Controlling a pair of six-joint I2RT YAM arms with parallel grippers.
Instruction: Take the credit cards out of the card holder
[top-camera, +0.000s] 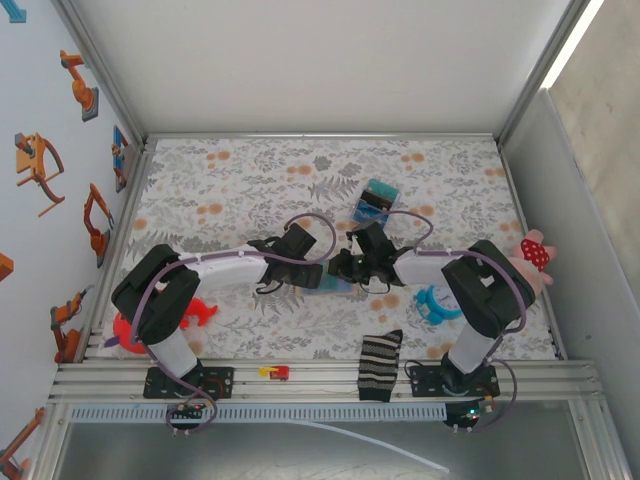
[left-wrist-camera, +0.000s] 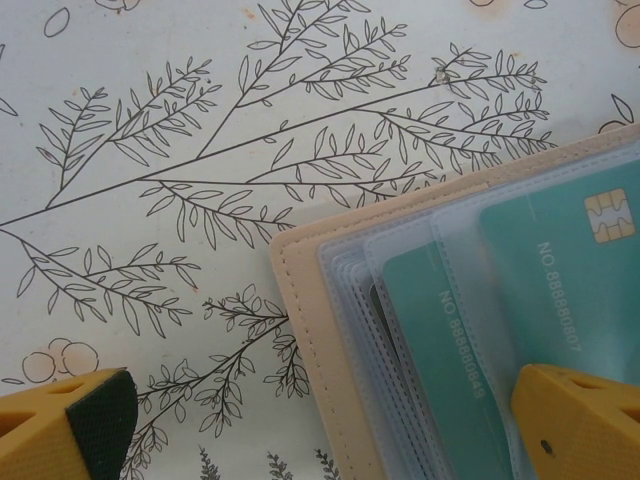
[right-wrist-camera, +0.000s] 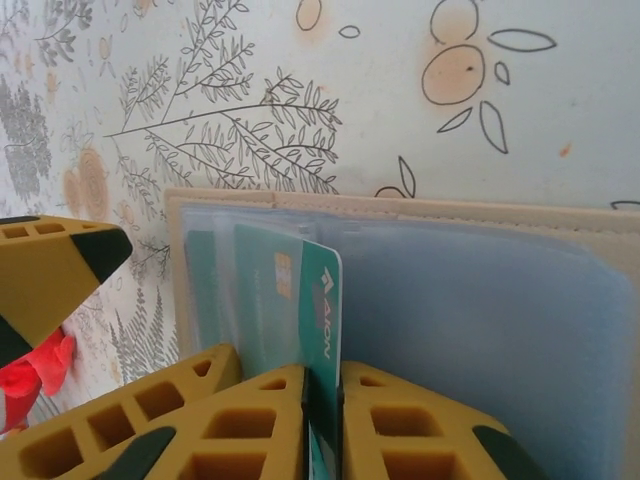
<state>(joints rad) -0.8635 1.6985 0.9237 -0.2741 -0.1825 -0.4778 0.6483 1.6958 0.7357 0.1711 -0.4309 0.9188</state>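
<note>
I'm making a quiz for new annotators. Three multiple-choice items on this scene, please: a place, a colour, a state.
1. Where does the striped sock lie? A) at the table's near edge B) at the far left corner C) on the blue block
2. What colour is the card that the right gripper pinches? A) red B) teal green C) black
3. How does the left gripper stand? A) shut on a card B) shut on the sock C) open

1 A: the top view shows it at the front edge.
2 B: the upright chip card between the yellow fingers is green.
3 C: its fingers stand wide apart, one over the card holder.
</note>
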